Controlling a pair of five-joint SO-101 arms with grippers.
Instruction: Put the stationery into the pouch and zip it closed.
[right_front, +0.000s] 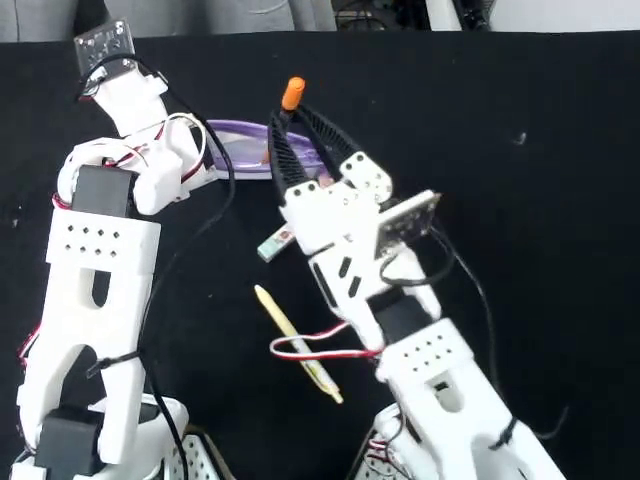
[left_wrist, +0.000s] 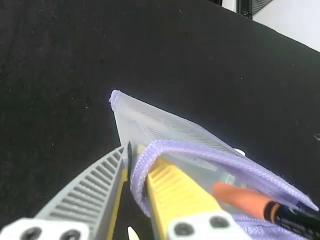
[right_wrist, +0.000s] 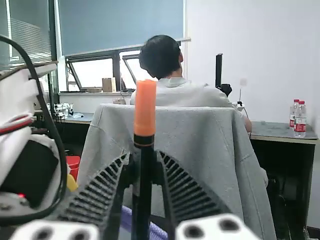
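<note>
— What sort of place is shown?
— An office: desks (right_wrist: 282, 131) are set along a window (right_wrist: 100, 72) with a blind (right_wrist: 120, 25), a chair (right_wrist: 200, 150) is draped in grey, and bottles (right_wrist: 299, 117) are left on one desk.

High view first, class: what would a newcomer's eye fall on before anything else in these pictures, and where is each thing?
The orange-capped pen stands out, gripped in the right hand at the far middle of the black table, right at the purple pouch. The left hand pinches the pouch's purple rim beside it. A yellow pen lies loose on the table between the two arms.
</note>
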